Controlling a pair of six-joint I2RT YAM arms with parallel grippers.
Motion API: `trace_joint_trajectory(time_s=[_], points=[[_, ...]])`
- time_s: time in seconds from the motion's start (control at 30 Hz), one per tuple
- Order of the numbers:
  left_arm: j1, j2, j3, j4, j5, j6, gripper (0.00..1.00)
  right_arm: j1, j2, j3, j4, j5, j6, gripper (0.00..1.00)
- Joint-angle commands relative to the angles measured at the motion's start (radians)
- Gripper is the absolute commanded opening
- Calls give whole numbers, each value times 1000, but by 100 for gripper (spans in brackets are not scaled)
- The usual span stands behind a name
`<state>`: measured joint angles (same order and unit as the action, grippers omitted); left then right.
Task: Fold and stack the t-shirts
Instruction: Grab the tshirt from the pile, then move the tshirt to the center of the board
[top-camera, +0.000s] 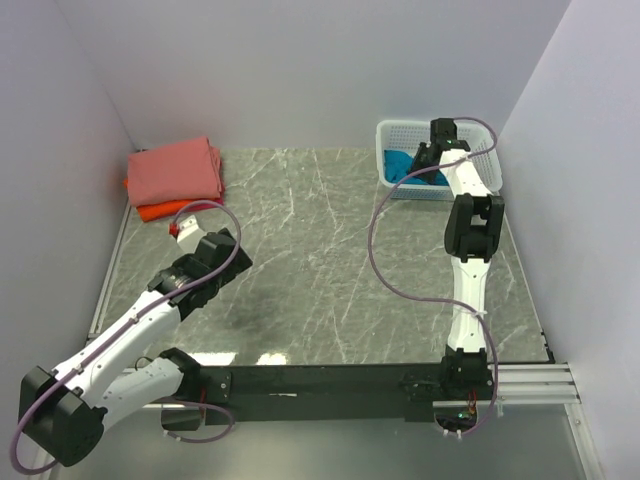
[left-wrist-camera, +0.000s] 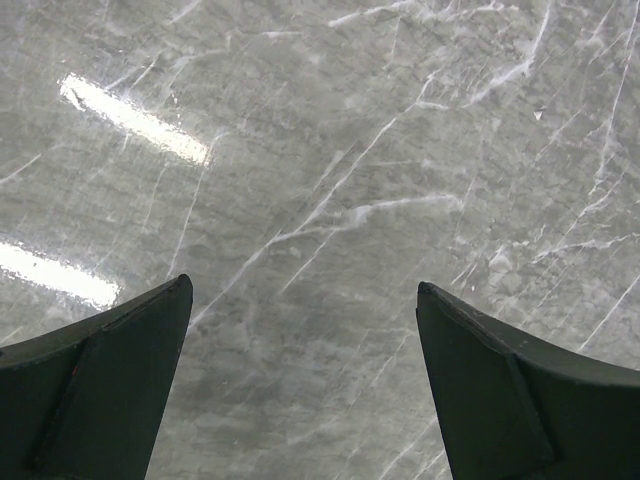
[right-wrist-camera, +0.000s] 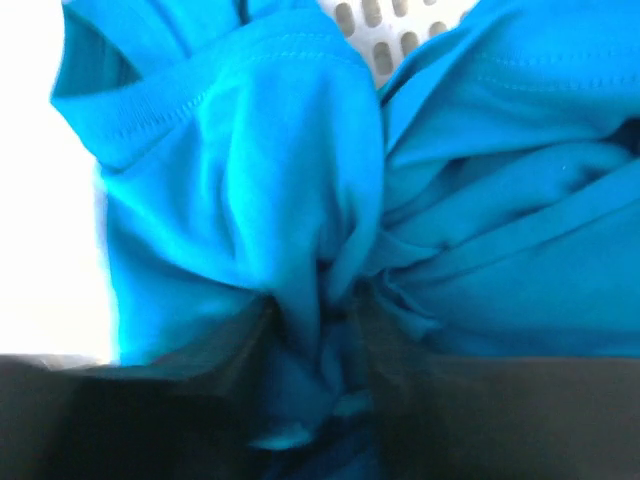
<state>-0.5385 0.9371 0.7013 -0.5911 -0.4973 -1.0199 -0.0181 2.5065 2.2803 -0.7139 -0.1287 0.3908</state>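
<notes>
Right gripper (right-wrist-camera: 335, 310) down in basket (top-camera: 392, 130), pinching bunched teal shirt (right-wrist-camera: 250, 200), probably to lift it out for folding. Left gripper (left-wrist-camera: 302, 290) spread, holding nothing, over table (top-camera: 330, 250). Folded shirts (top-camera: 175, 170) stacked at far-left corner, out of way.

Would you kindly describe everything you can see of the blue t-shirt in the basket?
The blue t-shirt is bright teal, a soft cotton-looking knit with stitched hems. It is unfolded and crumpled into deep creases, lying in the white mesh basket at the far right corner of the table. The right gripper is shut on a bunched fold of it, the cloth gathering toward the pinch.
</notes>
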Motion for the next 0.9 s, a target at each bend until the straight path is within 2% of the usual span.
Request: trace_joint_trajectory(time_s=[0.0, 0.07, 0.1, 0.33, 0.6, 0.73, 0.87], points=[[-5, -26, 43, -21, -40, -28, 99, -6, -41, -53, 59, -32, 26, 29], [-5, -34, 41, -22, -44, -26, 99, -6, -73, -62, 70, -35, 29, 13], [-5, -35, 43, -27, -46, -26, 100, -5, -84, -58, 65, -31, 29, 0], [-5, -38, 43, -1, -49, -3, 99, -5, -276, -100, 149, -52, 52, 0], [-5, -41, 38, 39, -26, 23, 99, 14, -599, -245, 295, -31, 68, 0], [-5, -52, 38, 47, -29, 26, 99, 99, -736, -248, 317, -2, 24, 0], [-5, -64, 49, 37, -40, 32, 100, 180, -805, -165, 283, 58, -38, 0]])
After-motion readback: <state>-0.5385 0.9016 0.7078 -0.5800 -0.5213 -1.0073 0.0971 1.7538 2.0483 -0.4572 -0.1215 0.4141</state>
